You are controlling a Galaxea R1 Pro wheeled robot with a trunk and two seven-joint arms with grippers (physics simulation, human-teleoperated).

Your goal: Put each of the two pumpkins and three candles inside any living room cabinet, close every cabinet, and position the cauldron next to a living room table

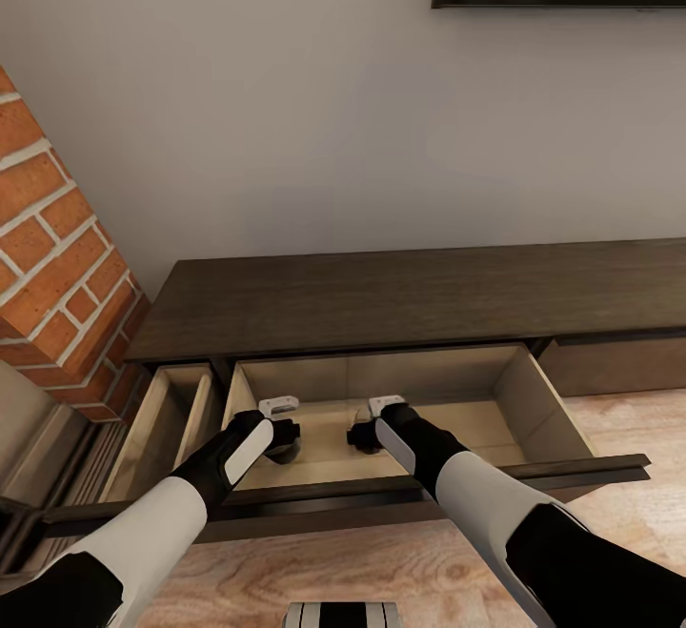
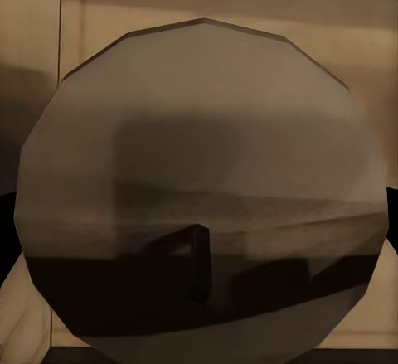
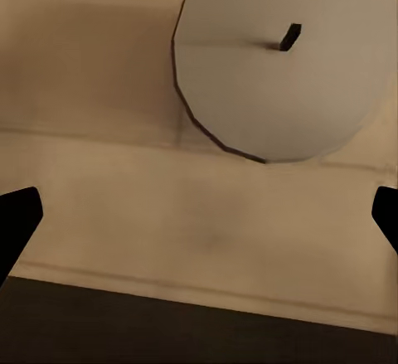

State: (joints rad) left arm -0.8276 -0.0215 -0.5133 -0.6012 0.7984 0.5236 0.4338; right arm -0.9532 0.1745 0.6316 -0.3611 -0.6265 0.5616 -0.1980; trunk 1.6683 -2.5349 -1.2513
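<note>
Gaping wide, the right gripper [image 3: 201, 219] faces a candle [image 3: 278, 61] just ahead: probably light and rigid, best pinched across its sides. I cannot tell the left gripper's [image 1: 278, 408] hold.

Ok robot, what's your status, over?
Right gripper open, candle nearby. Left gripper close over a candle, grip unclear. Cabinet drawer open, unobstructed.

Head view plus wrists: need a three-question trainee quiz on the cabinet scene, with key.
1. True or false: the cabinet has a drawer pulled open.
2. The left arm and right arm reach into: A) the wide middle drawer, B) the narrow drawer by the brick, C) the shelf above the cabinet.
3. Fill in: in the right wrist view, the pale round disc with a dark wick is the top of a ____.
Key: 1 true; 2 A; 3 candle.
</note>
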